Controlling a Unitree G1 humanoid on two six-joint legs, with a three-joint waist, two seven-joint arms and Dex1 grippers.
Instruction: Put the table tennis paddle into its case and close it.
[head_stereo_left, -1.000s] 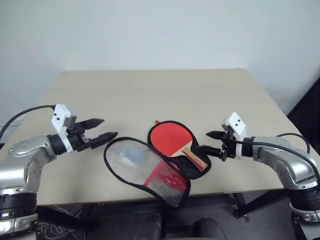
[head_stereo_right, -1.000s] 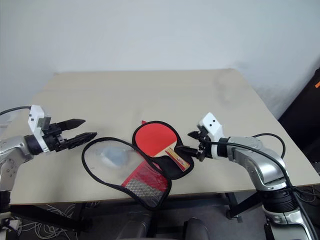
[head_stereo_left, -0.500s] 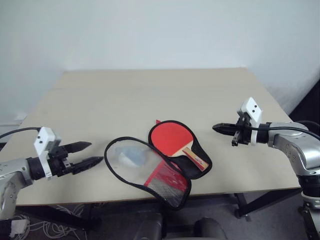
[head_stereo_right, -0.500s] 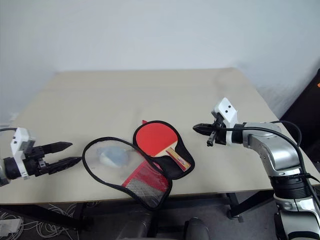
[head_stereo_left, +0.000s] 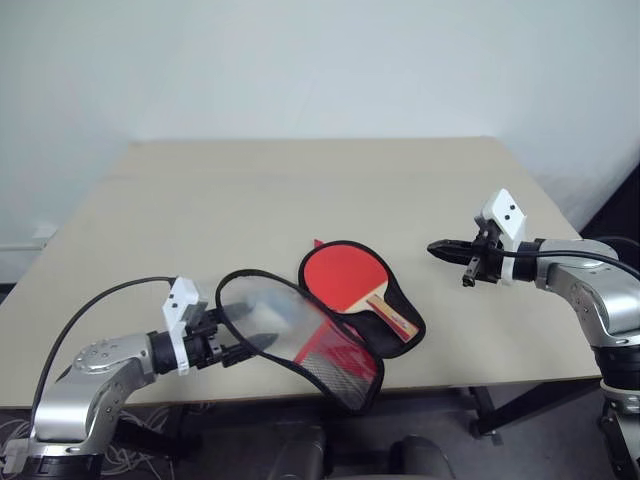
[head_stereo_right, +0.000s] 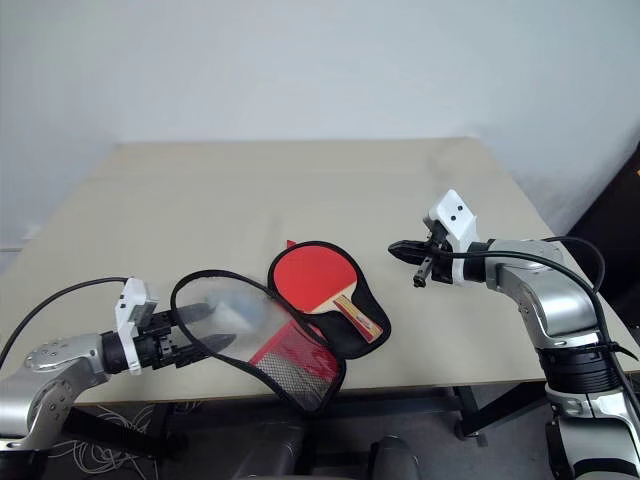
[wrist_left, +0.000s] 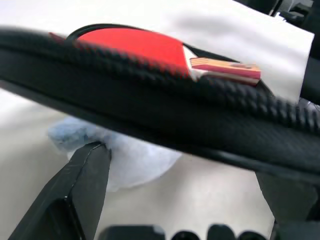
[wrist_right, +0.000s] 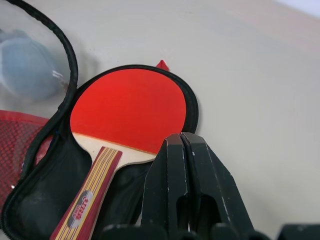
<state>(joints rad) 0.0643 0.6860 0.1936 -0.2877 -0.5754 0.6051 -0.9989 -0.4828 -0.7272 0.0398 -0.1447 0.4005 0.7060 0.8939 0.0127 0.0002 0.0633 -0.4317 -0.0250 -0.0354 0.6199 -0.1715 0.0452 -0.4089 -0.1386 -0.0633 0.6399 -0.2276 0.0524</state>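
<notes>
- The left gripper (head_stereo_left: 262, 341) sits low in the lower left of the head view, at the near edge of the worktop (head_stereo_left: 300, 190). Its fingers (wrist_left: 87, 175) are spread wide, both reaching under the raised black zip rim of the case's open flap.
- The case (head_stereo_left: 345, 365) lies open near the front edge of the worktop, in the lower middle of the frame. Its clear flap lifts towards the lower left, and its red mesh panel lies flat towards the bottom of the frame.
- A grey-blue pom-pom (wrist_left: 125, 160) shows through the clear flap, just beside one left finger.
- The table tennis paddle (head_stereo_left: 345, 275) lies inside the black half of the case, red face up. Its round blade is towards the centre of the frame, and its wood-and-red handle (wrist_right: 87, 200) points to the lower right, within the case's black rim.
- The right gripper (head_stereo_left: 438, 248) hovers at the right of the frame, above the worktop and apart from the case. Its fingers (wrist_right: 185, 190) are pressed together on nothing and point left towards the paddle.
- Beyond, the bare beige worktop runs to a white wall (head_stereo_left: 320, 60) across the top of the frame.
</notes>
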